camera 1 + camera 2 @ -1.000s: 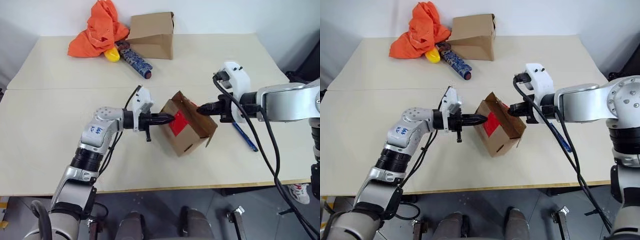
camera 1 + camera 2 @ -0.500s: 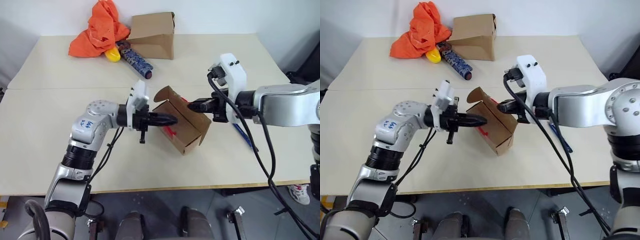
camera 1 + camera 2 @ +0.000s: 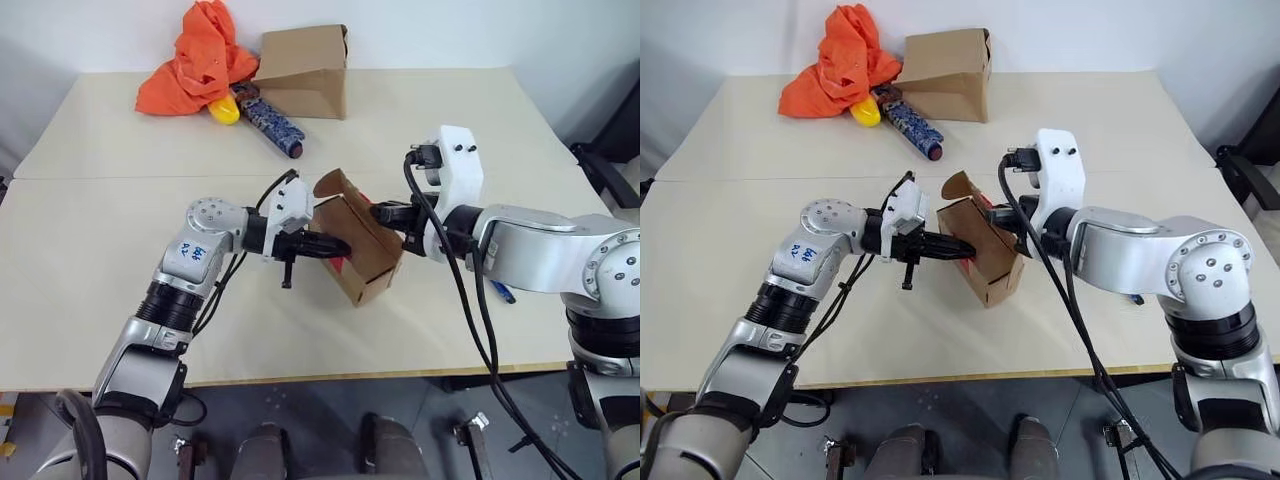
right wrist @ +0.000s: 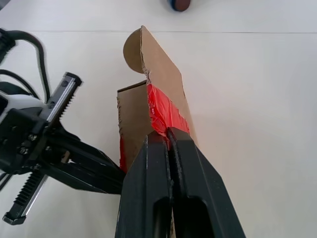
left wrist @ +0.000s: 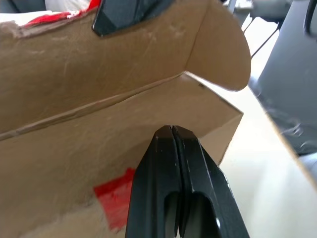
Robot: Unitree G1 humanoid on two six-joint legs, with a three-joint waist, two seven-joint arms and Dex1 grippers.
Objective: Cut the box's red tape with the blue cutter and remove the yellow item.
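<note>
box (image 3: 358, 252) sits mid-table, near the front half, tilted, one rounded flap (image 3: 334, 184) sticking up at its far-left corner. red tape (image 4: 161, 112) torn, running along the raised flap edge; another red patch (image 5: 115, 197) on the side face toward the left arm

left gripper (image 3: 343, 245) comes in from the left, fingers pressed together, tip against the box's taped side face, nothing between them. right gripper (image 3: 381, 212) comes in from the right at the box's upper edge, fingers closed flat together right at the red-taped flap edge; can't tell if they actually pinch the cardboard or just touch it

blue cutter (image 3: 503, 292) lies on the table right of the box, mostly hidden behind the right forearm, just the end poking out, well apart from both grippers

table (image 3: 120, 220) pale, seam across the middle

far end: larger cardboard carton (image 3: 305, 70), orange cloth (image 3: 195, 58) bunched left of it, small glossy yellow object (image 3: 224, 108) and blue-patterned cylinder (image 3: 271, 119) lying in front of the cloth, cylinder angled toward the table centre
</note>
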